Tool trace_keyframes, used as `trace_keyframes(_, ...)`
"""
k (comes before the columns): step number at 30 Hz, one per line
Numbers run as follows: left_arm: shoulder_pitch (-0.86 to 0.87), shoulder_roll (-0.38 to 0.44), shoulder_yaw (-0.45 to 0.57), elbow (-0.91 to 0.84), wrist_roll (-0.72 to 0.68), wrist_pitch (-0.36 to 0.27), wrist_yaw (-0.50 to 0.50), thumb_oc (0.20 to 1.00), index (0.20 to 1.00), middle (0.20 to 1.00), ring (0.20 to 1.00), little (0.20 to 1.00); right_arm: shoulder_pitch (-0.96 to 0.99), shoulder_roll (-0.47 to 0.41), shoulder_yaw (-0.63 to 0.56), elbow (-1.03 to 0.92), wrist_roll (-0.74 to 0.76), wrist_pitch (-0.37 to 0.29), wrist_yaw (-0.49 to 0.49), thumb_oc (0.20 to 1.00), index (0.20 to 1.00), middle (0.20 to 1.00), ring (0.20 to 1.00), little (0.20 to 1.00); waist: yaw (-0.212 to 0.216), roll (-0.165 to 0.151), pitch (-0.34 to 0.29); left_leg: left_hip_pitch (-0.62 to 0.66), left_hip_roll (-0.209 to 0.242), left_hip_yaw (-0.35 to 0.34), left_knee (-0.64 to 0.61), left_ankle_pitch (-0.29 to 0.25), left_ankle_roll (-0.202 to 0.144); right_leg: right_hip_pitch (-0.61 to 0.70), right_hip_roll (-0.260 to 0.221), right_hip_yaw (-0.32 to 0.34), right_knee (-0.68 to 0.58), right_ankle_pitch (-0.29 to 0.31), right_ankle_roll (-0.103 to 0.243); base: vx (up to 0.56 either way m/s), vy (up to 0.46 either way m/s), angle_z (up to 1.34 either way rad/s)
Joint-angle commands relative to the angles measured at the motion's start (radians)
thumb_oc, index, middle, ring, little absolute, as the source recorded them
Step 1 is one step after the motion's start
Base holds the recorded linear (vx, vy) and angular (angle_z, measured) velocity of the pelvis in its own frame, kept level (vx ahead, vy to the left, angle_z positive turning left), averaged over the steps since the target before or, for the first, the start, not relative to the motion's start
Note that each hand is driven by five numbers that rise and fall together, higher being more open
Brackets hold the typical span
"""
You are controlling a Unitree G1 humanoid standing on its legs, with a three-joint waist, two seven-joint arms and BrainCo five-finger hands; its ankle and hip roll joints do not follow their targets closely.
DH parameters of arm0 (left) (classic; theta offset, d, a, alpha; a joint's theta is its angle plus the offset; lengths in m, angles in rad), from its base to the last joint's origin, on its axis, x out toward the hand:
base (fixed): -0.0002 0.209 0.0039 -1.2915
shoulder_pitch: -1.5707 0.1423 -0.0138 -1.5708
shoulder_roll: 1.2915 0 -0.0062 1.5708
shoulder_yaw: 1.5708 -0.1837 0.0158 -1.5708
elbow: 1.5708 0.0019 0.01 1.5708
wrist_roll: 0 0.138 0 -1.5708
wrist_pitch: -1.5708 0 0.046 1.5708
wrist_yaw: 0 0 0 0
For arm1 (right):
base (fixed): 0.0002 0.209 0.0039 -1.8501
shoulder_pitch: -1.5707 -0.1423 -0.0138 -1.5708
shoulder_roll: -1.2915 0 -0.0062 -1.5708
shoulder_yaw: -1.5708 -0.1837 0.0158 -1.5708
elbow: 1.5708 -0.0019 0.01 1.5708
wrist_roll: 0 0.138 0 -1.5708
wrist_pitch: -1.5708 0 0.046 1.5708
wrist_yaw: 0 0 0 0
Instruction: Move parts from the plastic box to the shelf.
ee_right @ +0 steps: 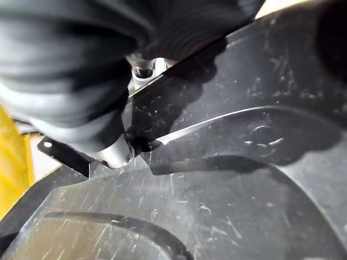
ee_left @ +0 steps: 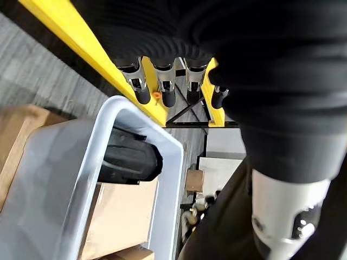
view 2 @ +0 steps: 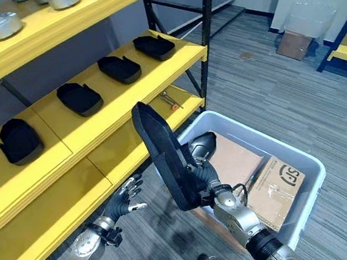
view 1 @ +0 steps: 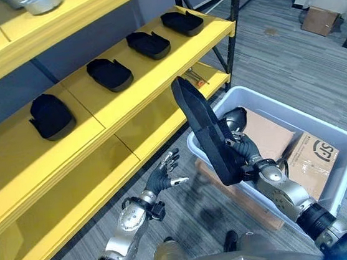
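My right hand [view 1: 246,151] is shut on a long flat black part [view 1: 202,127], holding it upright on edge above the near left rim of the pale plastic box [view 1: 344,142]. The right wrist view shows the part's scuffed black surface [ee_right: 244,162] close against the hand. Another black part [ee_left: 130,160] lies in the box's far corner beside flat cardboard [view 1: 268,135]. Several black parts [view 1: 109,73] lie in a row on the yellow shelf's middle level [view 1: 155,75]. My left hand [view 1: 164,175] hangs open and holds nothing, low in front of the bottom shelf.
The bottom yellow shelf level [view 1: 159,116] carries small tools [view 1: 196,77] at its right end. Metal parts [view 2: 0,25] sit on the top level. A black upright post [view 1: 232,29] stands at the shelf's right end. A cardboard box [view 1: 319,20] lies on the floor beyond.
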Motion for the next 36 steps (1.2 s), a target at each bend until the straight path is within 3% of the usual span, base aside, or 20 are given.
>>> trace_keyframes(1, 0.042, -0.021, 0.024, -0.074, 0.015, -0.041, 0.092, 1.000, 1.000, 1.000, 1.000, 1.000, -0.085, 0.016, -0.009, -0.053, 0.022, -0.038, 0.036, 0.200, 0.200, 0.200, 0.200, 0.200, -0.005, 0.016, -0.027, 0.011, -0.023, -0.019, -0.073, 0.116, -0.013, 0.041, 0.058, 0.110, -0.080, 0.095, 0.047, -0.01, 0.297, 0.14)
trace_keyframes(3, 0.044, -0.024, 0.025, -0.064, 0.032, -0.014, 0.144, 1.000, 1.000, 1.000, 1.000, 1.000, -0.077, 0.012, -0.010, -0.061, 0.024, -0.020, 0.051, 0.200, 0.200, 0.200, 0.200, 0.200, -0.004, 0.038, -0.027, 0.008, -0.036, -0.018, -0.095, 0.113, -0.015, 0.049, 0.041, 0.100, -0.069, 0.081, 0.046, -0.03, 0.453, 0.29)
trace_keyframes(5, 0.066, -0.021, 0.032, -0.088, 0.020, -0.013, 0.133, 1.000, 1.000, 1.000, 1.000, 1.000, -0.059, -0.005, -0.007, -0.087, 0.026, 0.000, 0.059, 0.200, 0.200, 0.200, 0.200, 0.200, 0.005, 0.061, -0.036, 0.008, -0.067, -0.042, -0.131, 0.108, -0.012, 0.055, 0.027, 0.101, -0.081, 0.089, 0.056, -0.07, 0.575, 0.45)
trace_keyframes(10, 0.091, -0.011, 0.035, -0.108, 0.016, -0.017, 0.117, 1.000, 1.000, 1.000, 1.000, 1.000, -0.046, -0.010, 0.005, -0.104, 0.033, 0.005, 0.076, 0.200, 0.200, 0.200, 0.200, 0.200, 0.022, 0.081, -0.051, 0.034, -0.122, -0.059, -0.211, 0.058, 0.004, 0.068, 0.000, 0.100, -0.111, 0.116, 0.084, -0.06, 0.374, 0.62)
trace_keyframes(18, 0.124, 0.026, 0.034, -0.154, 0.048, -0.044, 0.146, 1.000, 1.000, 1.000, 1.000, 1.000, -0.088, 0.059, 0.066, -0.094, 0.018, 0.003, 0.053, 0.200, 0.200, 0.200, 0.200, 0.200, 0.115, 0.068, -0.068, 0.063, -0.209, -0.095, -0.305, 0.026, 0.065, 0.080, -0.063, 0.042, -0.169, 0.199, 0.169, -0.13, 0.339, 0.36)
trace_keyframes(23, 0.123, 0.028, 0.023, -0.157, 0.052, -0.049, 0.118, 1.000, 1.000, 1.000, 1.000, 1.000, -0.118, 0.081, 0.069, -0.098, 0.047, 0.026, 0.066, 0.200, 0.200, 0.200, 0.200, 0.200, 0.155, 0.055, -0.064, 0.057, -0.233, -0.099, -0.317, 0.025, 0.085, 0.079, -0.093, 0.002, -0.182, 0.243, 0.191, -0.12, 0.188, 0.23)
trace_keyframes(26, 0.108, 0.027, 0.015, -0.150, 0.059, -0.043, 0.106, 1.000, 1.000, 1.000, 1.000, 1.000, -0.143, 0.102, 0.070, -0.096, 0.059, 0.056, 0.063, 0.200, 0.200, 0.200, 0.200, 0.200, 0.191, 0.043, -0.061, 0.064, -0.252, -0.086, -0.325, 0.007, 0.097, 0.068, -0.137, -0.037, -0.098, 0.260, 0.217, -0.05, 0.214, 0.18)
trace_keyframes(27, 0.100, 0.029, 0.012, -0.148, 0.063, -0.036, 0.106, 1.000, 1.000, 1.000, 1.000, 1.000, -0.149, 0.103, 0.070, -0.095, 0.061, 0.061, 0.055, 0.200, 0.200, 0.200, 0.200, 0.200, 0.192, 0.041, -0.060, 0.060, -0.257, -0.093, -0.324, 0.006, 0.102, 0.060, -0.127, -0.025, -0.082, 0.247, 0.212, -0.11, 0.100, 0.14)
trace_keyframes(29, 0.077, 0.030, -0.005, -0.137, 0.071, -0.021, 0.110, 1.000, 1.000, 1.000, 1.000, 1.000, -0.155, 0.087, 0.084, -0.107, 0.078, 0.056, 0.033, 0.200, 0.200, 0.200, 0.200, 0.200, 0.174, 0.036, -0.059, 0.037, -0.268, -0.140, -0.324, 0.020, 0.117, 0.030, -0.014, 0.037, -0.086, 0.185, 0.168, -0.08, 0.064, 0.37)
trace_keyframes(31, 0.078, 0.026, -0.010, -0.134, 0.078, -0.016, 0.116, 1.000, 1.000, 1.000, 1.000, 1.000, -0.152, 0.078, 0.094, -0.121, 0.091, 0.069, 0.027, 0.200, 0.200, 0.200, 0.200, 0.200, 0.174, 0.024, -0.058, 0.044, -0.276, -0.138, -0.327, 0.018, 0.107, 0.050, 0.051, 0.026, -0.124, 0.161, 0.146, 0.05, 0.009, 0.64)
trace_keyframes(34, 0.080, 0.009, -0.022, -0.121, 0.080, -0.019, 0.131, 1.000, 1.000, 1.000, 1.000, 1.000, -0.151, 0.076, 0.105, -0.106, 0.104, 0.071, 0.038, 0.200, 0.200, 0.200, 0.200, 0.200, 0.167, 0.007, -0.054, 0.050, -0.307, -0.152, -0.321, 0.014, 0.098, 0.076, 0.124, 0.067, -0.219, 0.187, 0.126, 0.07, 0.008, 0.10)
trace_keyframes(36, 0.081, -0.001, -0.035, -0.104, 0.083, -0.032, 0.121, 1.000, 1.000, 1.000, 1.000, 1.000, -0.134, 0.066, 0.102, -0.104, 0.099, 0.059, 0.050, 0.200, 0.200, 0.200, 0.200, 0.200, 0.141, -0.001, -0.060, 0.043, -0.336, -0.198, -0.310, 0.009, 0.103, 0.069, 0.162, 0.173, -0.281, 0.226, 0.121, 0.15, -0.007, 0.24)
